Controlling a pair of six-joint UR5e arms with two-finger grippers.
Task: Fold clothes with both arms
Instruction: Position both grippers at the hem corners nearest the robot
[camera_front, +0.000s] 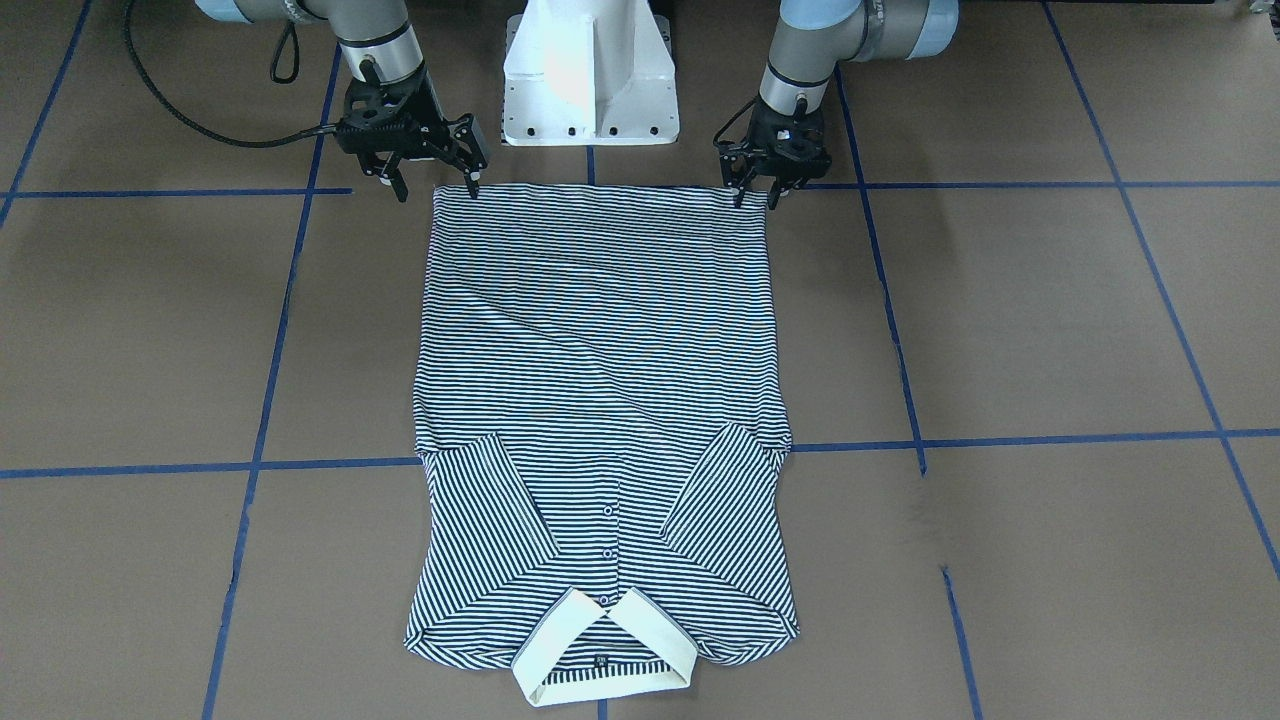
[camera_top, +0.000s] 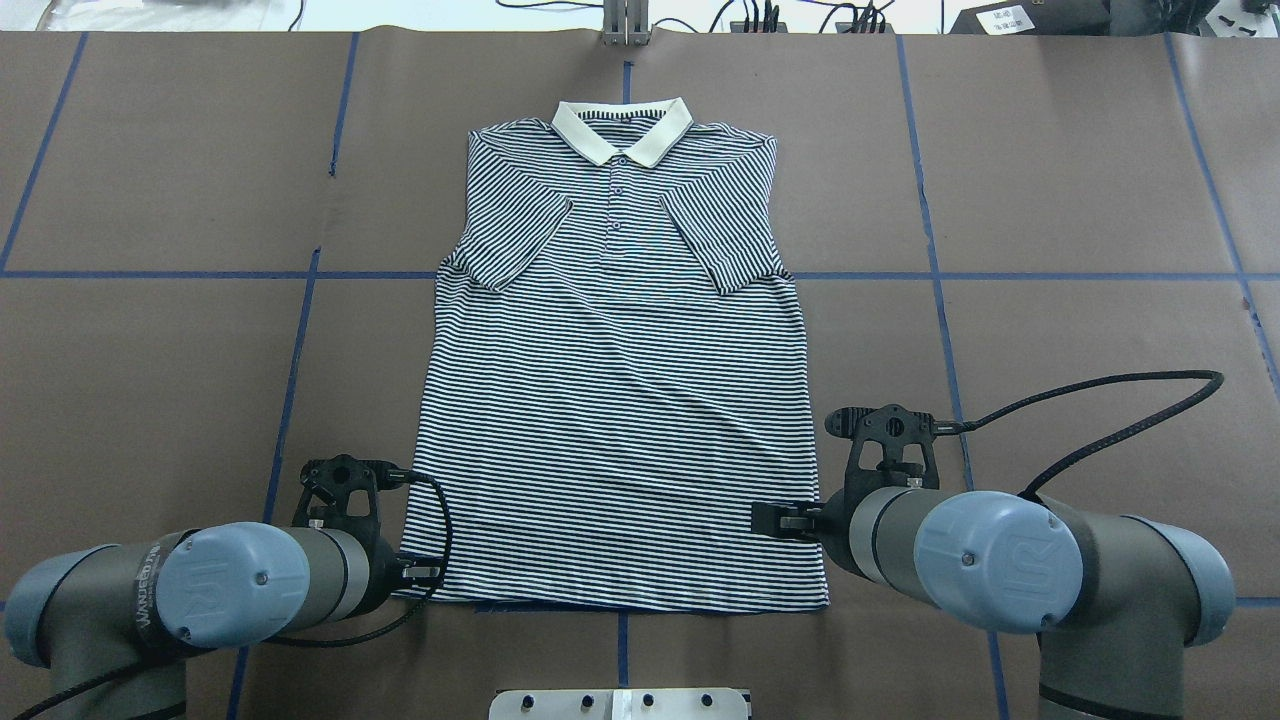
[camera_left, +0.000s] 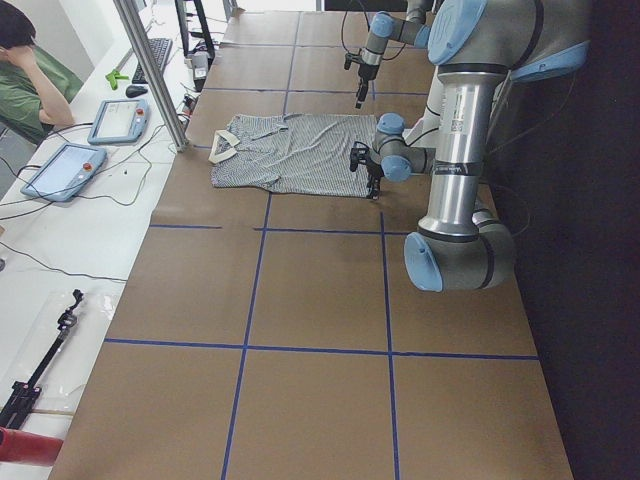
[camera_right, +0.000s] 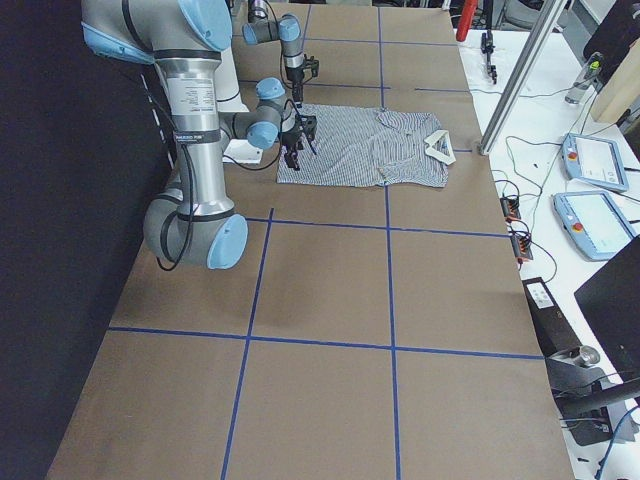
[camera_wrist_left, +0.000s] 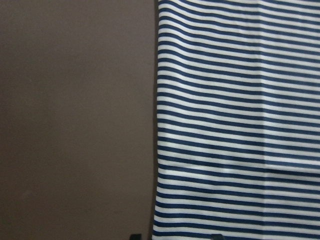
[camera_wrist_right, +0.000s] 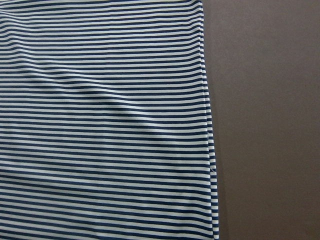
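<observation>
The striped polo shirt (camera_front: 600, 380) lies flat and face up on the brown table, both sleeves folded in over the chest. Its cream collar (camera_top: 622, 130) is at the far side and its hem is nearest the robot base. My left gripper (camera_front: 755, 198) is open at one hem corner. In the left wrist view its fingertips straddle the shirt's side edge (camera_wrist_left: 156, 150). My right gripper (camera_front: 436, 188) is open wide at the other hem corner, raised well above the table. The right wrist view shows only the striped fabric (camera_wrist_right: 100, 125) and its edge, no fingers.
The white pedestal base (camera_front: 590, 80) stands just behind the hem. Blue tape lines (camera_front: 270, 380) grid the brown table. An aluminium post (camera_left: 155, 75) and a bench with tablets (camera_left: 65, 170) and a seated operator (camera_left: 30, 80) lie beyond the collar side.
</observation>
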